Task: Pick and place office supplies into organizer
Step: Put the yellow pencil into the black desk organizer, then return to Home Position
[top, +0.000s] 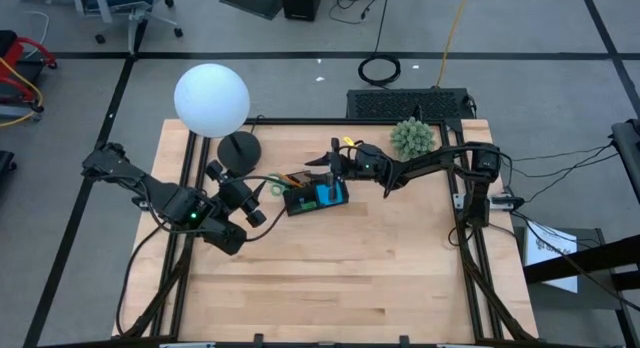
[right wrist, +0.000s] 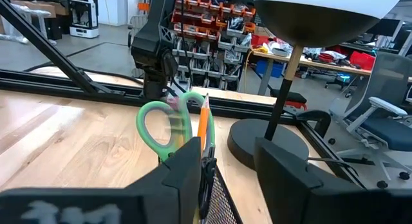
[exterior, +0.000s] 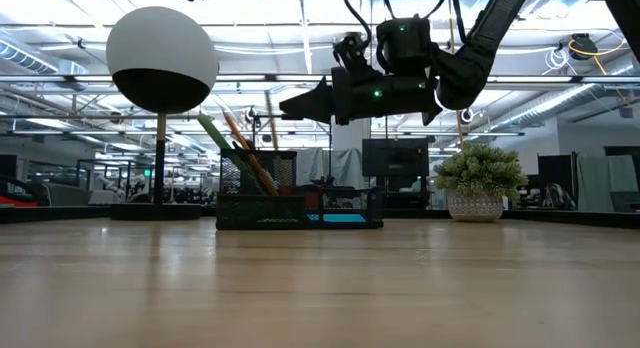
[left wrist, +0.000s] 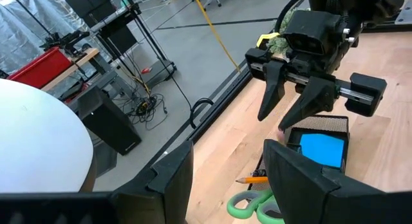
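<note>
The black mesh organizer [top: 315, 198] stands mid-table, toward the far edge. A blue sticky pad [top: 330, 195] lies in its tray. Green-handled scissors [right wrist: 164, 124] and orange and yellow pencils [right wrist: 205, 127] stand tilted in its cup [exterior: 258, 188]. My right gripper [top: 322, 169] hangs open just above the organizer's far side, fingers pointing toward the table's left, and holds nothing. In the low view this right gripper [exterior: 300, 106] is right beside the tip of a pencil. My left gripper [top: 258, 200] is open, left of the organizer, holding nothing.
A lamp with a white globe [top: 211, 98] and a round black base [top: 240, 148] stands left of the organizer, near the far edge. A green spiky plant [top: 412, 138] sits at the far right. Bare wooden tabletop [top: 340, 278] stretches toward the near edge.
</note>
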